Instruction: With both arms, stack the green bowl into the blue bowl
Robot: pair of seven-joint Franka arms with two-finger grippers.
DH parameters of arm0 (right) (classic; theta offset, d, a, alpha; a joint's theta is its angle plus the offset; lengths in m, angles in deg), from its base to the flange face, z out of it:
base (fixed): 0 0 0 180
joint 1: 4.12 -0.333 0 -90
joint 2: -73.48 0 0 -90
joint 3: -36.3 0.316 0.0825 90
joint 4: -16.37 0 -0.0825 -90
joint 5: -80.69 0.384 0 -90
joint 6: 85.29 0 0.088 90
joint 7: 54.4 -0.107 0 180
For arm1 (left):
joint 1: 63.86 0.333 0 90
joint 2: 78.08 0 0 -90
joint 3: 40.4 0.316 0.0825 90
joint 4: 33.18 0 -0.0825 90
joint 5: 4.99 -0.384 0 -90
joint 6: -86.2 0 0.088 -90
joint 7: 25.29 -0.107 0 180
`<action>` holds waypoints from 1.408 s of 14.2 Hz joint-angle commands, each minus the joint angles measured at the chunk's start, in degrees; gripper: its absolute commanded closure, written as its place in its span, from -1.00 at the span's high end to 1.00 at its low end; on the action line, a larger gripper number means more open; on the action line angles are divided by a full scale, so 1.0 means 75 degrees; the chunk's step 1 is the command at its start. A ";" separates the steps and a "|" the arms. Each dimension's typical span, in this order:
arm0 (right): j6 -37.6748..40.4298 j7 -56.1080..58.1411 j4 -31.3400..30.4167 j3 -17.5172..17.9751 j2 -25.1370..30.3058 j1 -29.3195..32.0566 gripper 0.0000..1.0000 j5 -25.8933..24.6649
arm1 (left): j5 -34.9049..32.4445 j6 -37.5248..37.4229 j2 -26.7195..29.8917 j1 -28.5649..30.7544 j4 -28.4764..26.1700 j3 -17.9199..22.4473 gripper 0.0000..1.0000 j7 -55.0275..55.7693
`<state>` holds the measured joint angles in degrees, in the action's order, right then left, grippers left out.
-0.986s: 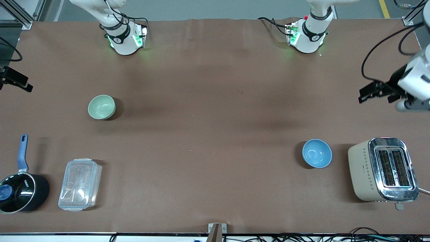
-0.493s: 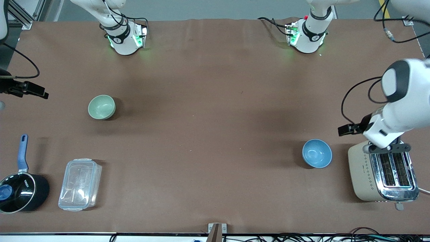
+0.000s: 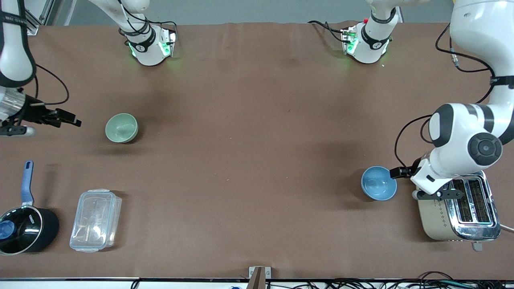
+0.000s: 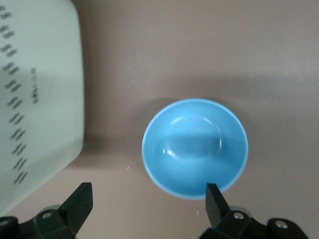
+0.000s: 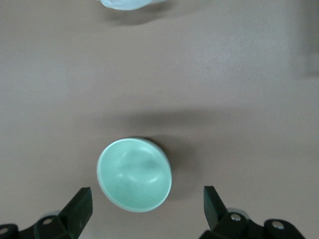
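The green bowl stands upright and empty toward the right arm's end of the table. The blue bowl stands upright and empty toward the left arm's end, nearer the front camera, beside a toaster. My left gripper hangs in the air over the gap between the blue bowl and the toaster. In the left wrist view it is open and empty, with the blue bowl just ahead of its fingers. My right gripper is in the air beside the green bowl. In the right wrist view it is open and empty above the green bowl.
A cream and chrome toaster stands right beside the blue bowl, under the left wrist; it also shows in the left wrist view. A clear plastic container and a black saucepan with a blue handle sit near the front edge.
Both arms have swung in from the table's ends. The left gripper came down to the blue bowl and toaster; the right gripper moved toward the green bowl. The bowls have not moved.
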<state>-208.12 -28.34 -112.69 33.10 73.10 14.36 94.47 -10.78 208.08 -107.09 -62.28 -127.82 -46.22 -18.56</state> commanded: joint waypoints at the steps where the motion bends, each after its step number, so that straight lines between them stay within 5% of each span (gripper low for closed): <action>1: -0.1244 0.0555 -0.1094 0.0122 -0.0099 0.0043 0.94 0.0702 | -0.0177 0.0658 -0.0491 0.0117 0.0068 -0.0021 0.91 -0.0018; 6: -0.2115 0.3198 -0.1484 0.0122 -0.1352 0.0148 0.86 0.2703 | -0.0189 0.0941 -0.1089 0.0199 0.0114 0.0002 0.46 -0.0065; 7: -0.2161 0.4098 -0.1472 0.0122 -0.1691 0.0206 0.84 0.3509 | -0.0189 0.0965 -0.1125 0.0176 0.0115 0.0002 0.23 -0.0065; 8: -0.2162 0.4977 -0.1472 0.0111 -0.1962 0.0230 0.80 0.4306 | -0.0189 0.0965 -0.1148 0.0164 0.0115 0.0002 -0.21 -0.0065; 9: -0.2116 0.5972 -0.1483 0.0111 -0.2069 0.0288 0.64 0.5068 | -0.0189 0.0965 -0.1183 0.0152 0.0115 -0.0009 -0.52 -0.0065; 11: -0.2092 0.7057 -0.1460 0.0111 -0.2268 0.0440 -0.20 0.5648 | -0.0166 0.0977 -0.1301 0.0140 0.0173 -0.0009 -0.83 -0.0018; 12: -0.2068 0.7095 -0.1460 0.0111 -0.2281 0.0464 -0.59 0.5801 | -0.0154 0.0977 -0.1324 0.0117 0.0254 -0.0009 -0.93 0.0063; 14: -0.2057 0.7084 -0.1448 0.0122 -0.2281 0.0441 -0.90 0.5814 | -0.0107 0.0977 -0.1359 0.0047 0.0453 -0.0021 -0.99 0.0088; 20: -0.1811 0.6361 -0.1448 0.0146 -0.1744 0.0243 -0.99 0.5803 | -0.0072 0.0883 -0.1219 -0.0059 0.0689 -0.1073 -1.00 0.0530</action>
<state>-222.94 22.33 -122.57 33.71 55.71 17.02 136.38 -10.90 215.36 -116.24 -62.30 -123.86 -51.23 -17.22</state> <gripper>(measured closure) 0.921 0.952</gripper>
